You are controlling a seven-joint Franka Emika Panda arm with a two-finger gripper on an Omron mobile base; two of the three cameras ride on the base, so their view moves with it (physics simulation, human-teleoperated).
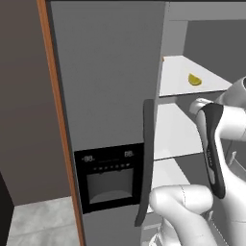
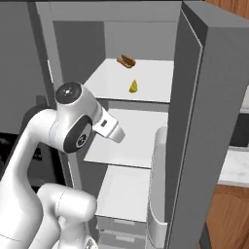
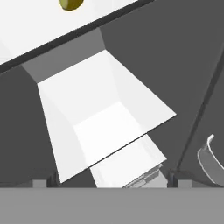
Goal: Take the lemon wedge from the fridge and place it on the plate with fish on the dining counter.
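**A:** Where's the lemon wedge [image 2: 133, 86] sitting?

**B:** On the top white shelf [image 2: 151, 82] of the open fridge [image 1: 110, 96], upper middle of the right base view, with a small orange-brown lump [image 2: 126, 61] farther back on the same shelf, apart from it. In the left base view it shows at the upper right; in the hand view it peeks in at the top edge, left of centre.

**A:** And the pincer?

**B:** Its jaws stand spread wide, with nothing between them. The finger tips [image 3: 40, 183] sit at the bottom of the hand view, looking at the shelves below the wedge's shelf.

**A:** How will the wedge handle?

**B:** I'd judge it very light, soft-fleshed, with a firmer rind, probably slick. It's far smaller than the pincer, so a hard squeeze could squash it or pop it loose.

**A:** Best hold?

**B:** Across the two flat cut faces near the middle, closing gently, rather than on the curved rind, where it would likely roll out.
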